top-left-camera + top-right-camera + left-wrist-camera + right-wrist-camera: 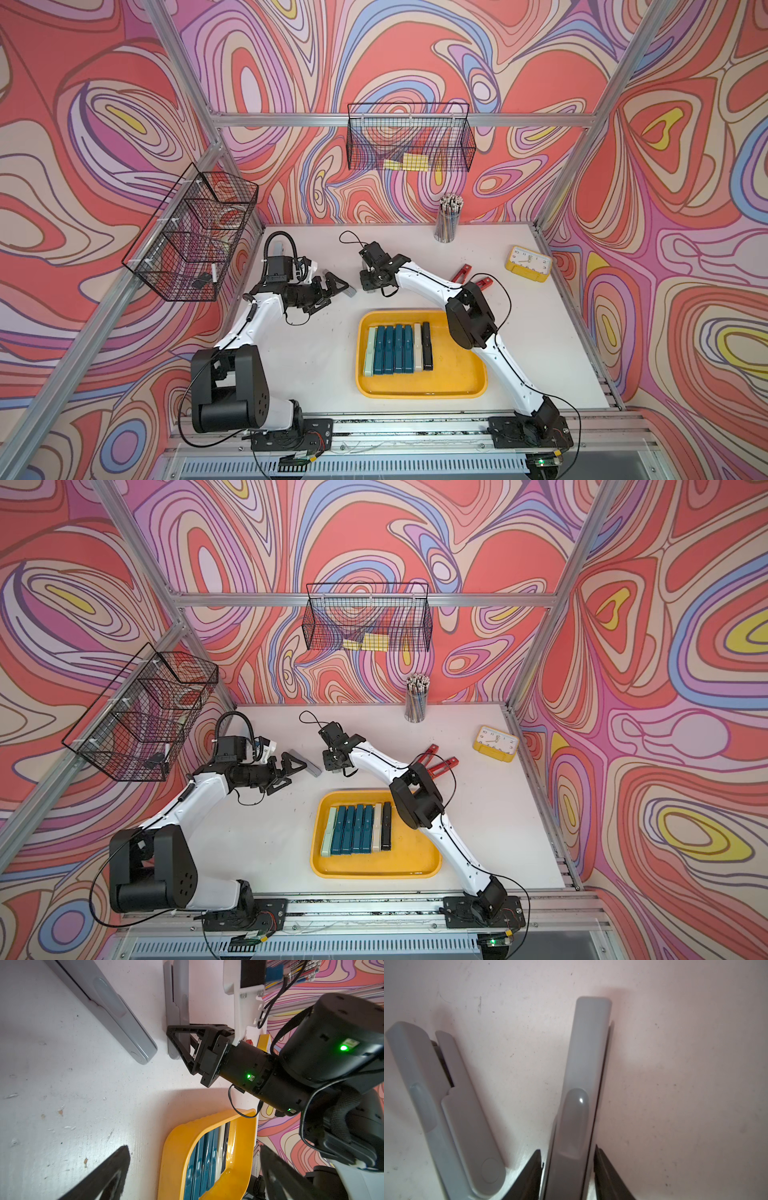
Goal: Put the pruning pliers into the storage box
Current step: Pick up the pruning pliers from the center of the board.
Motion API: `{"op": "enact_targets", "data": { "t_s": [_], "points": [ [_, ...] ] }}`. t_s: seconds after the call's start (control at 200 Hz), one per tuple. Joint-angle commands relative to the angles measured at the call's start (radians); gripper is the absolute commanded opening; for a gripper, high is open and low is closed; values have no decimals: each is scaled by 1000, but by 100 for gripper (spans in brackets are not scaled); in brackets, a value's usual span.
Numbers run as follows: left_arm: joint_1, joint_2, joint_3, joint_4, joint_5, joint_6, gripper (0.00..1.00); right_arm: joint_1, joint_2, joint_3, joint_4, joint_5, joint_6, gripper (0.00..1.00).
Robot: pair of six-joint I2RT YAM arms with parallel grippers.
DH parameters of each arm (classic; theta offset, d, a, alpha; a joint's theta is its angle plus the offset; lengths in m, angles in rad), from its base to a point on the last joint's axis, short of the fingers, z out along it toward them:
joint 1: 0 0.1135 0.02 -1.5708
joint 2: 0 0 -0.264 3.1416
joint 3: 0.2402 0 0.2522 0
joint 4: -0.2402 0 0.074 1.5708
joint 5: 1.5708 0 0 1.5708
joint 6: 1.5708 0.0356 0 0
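Storage box (461, 374): nearest the arm bases, holding seven pruning pliers (399, 349) in a row: pale green, four teal, beige, black. Beyond it, left gripper (337, 296): jaws spread wide, empty, just beside a grey pliers (309, 766) lying on the table (311, 365). Right gripper (568, 1148): pointed down, fingers flanking a second grey pliers (589, 1043) closely on both sides; clamping contact cannot be confirmed. Farther right, two red pliers (464, 272) lie on the table. Farthest: yellow clock (528, 263), pencil cup (448, 220).
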State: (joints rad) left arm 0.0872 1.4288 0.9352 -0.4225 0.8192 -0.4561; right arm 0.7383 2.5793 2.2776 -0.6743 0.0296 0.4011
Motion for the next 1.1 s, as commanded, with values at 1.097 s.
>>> {"op": "enact_targets", "data": {
  "t_s": [1.097],
  "points": [
    [-2, -93, -40, 18, 50, -32, 99, -10, -321, -337, 84, 126, -43, 17]
  ]
}}
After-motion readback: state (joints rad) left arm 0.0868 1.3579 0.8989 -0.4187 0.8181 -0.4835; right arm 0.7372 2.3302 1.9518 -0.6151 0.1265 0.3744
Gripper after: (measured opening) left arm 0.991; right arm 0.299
